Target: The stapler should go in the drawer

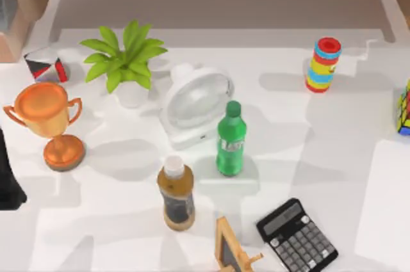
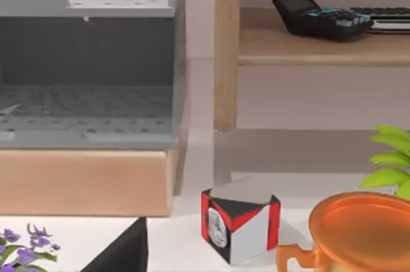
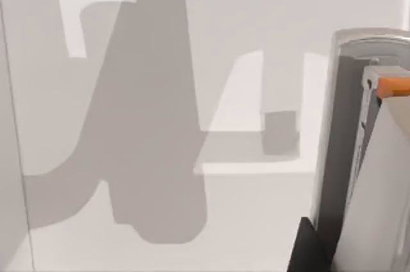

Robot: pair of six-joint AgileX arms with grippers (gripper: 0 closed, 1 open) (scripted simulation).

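One stapler (image 3: 355, 157) cut off, edge-on

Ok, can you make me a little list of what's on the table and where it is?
left side: trophy, small cube, plant
middle: fan, green bottle, brown bottle
bottom edge: calculator, little blackboard
right side: ring stack
left arm: at the table's left edge
behind the cube: grey drawer unit, looks open in front
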